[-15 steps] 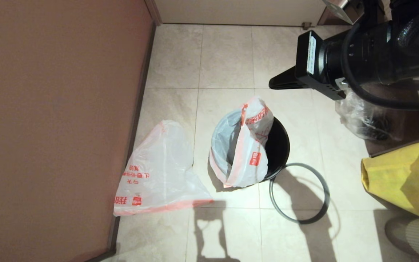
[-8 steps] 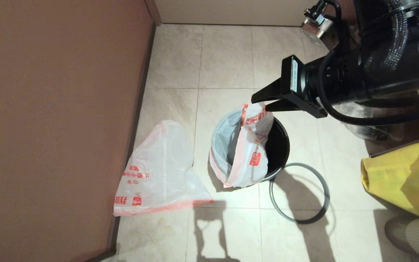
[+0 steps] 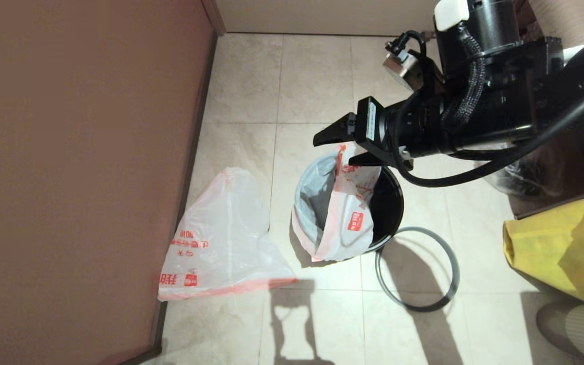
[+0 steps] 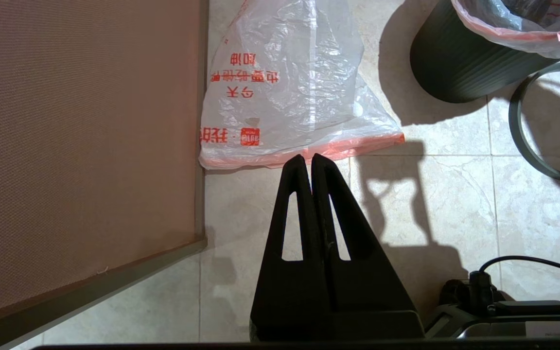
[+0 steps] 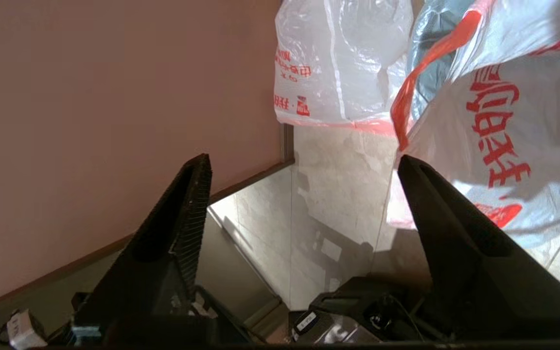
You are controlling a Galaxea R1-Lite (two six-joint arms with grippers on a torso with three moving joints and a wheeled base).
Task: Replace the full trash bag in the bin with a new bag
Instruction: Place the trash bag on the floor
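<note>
- Bag in the bin (image 3: 340, 213): this white bag with red print sits in the black bin (image 3: 388, 203), near the middle of the floor in the head view. It stands tall, and its long side runs from about 12 o'clock to 6 o'clock. Its red-orange handle (image 3: 341, 152) points up toward 12 o'clock.
- On the 9 o'clock side of the bin, the bag's edge folds over the rim and hangs down.
- The right gripper (image 3: 337, 148) comes in from 3 o'clock. Its fingers are spread wide. One finger is above the handle and one is just beside it. They hold nothing.
- The flat white bag (image 3: 221, 238) lies on the tiles at 9 o'clock from the bin, beside the brown wall. Its pink-red edge is on the 6 o'clock side.
- The grey ring (image 3: 416, 268) lies on the floor at about 5 o'clock from the bin, touching it or nearly so.
- The left wrist view shows the left gripper (image 4: 307, 158), which the head view does not. Its fingers are pressed together, near the flat bag's pink-red edge.
- The right wrist view shows the big red letters on the bag up close, with the right gripper's fingers (image 5: 192, 194) wide apart.
- Only the head view shows the yellow bag (image 3: 566, 248) at 3 o'clock.
</note>
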